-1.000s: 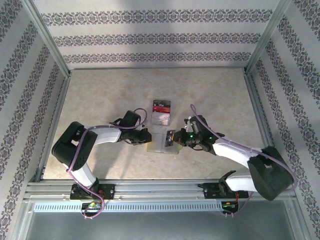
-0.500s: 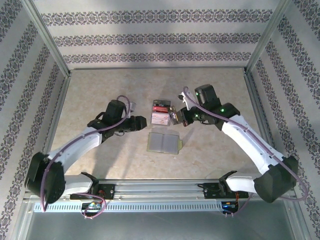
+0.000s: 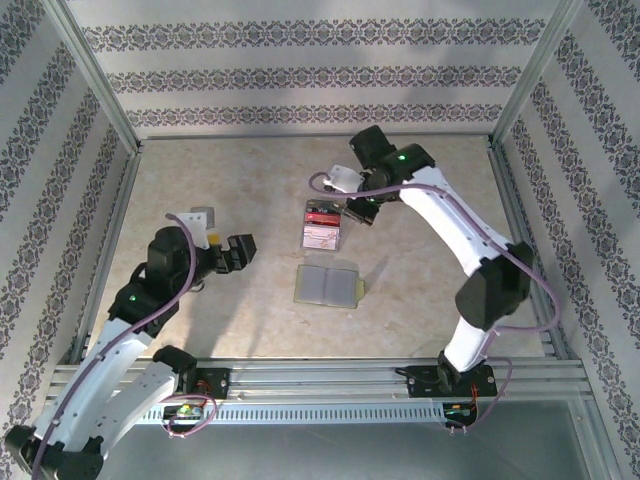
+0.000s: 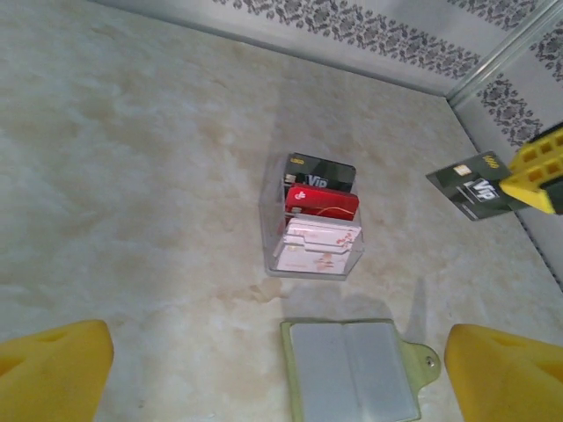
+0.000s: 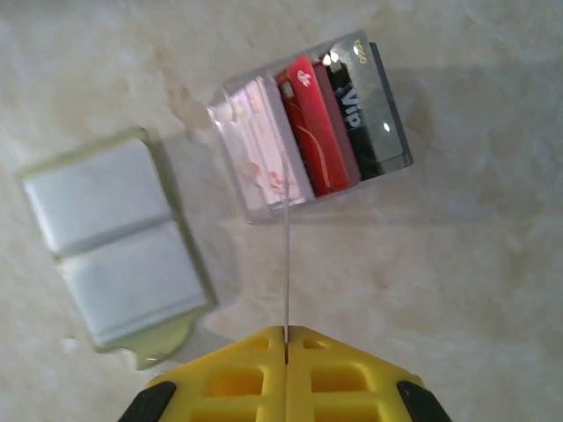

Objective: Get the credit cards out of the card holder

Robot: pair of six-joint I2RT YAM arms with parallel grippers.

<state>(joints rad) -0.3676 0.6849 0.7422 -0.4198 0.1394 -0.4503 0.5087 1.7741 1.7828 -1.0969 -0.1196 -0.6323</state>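
From above, the right arm stretches far forward with its elbow high, and the right gripper (image 3: 358,208) hangs over the clear tray (image 3: 322,224). The left arm sits folded on its own side. The left gripper (image 3: 240,250) points across the tabletop (image 3: 220,180) toward the card holder (image 3: 328,284), which lies open just on the near side of the tray.

In the left wrist view, its fingers (image 4: 57,374) are spread wide with nothing between them. The dark card (image 4: 471,185) hangs in the air beside the tray, where other cards (image 4: 321,204) stand on edge.

In the right wrist view, the right gripper is pressed together on one end of the dark card, seen edge-on. Its free end is over the tray's near wall. With so small a pinch, the card could pivot, or catch the wall or the pale cards, and drop outside the tray.
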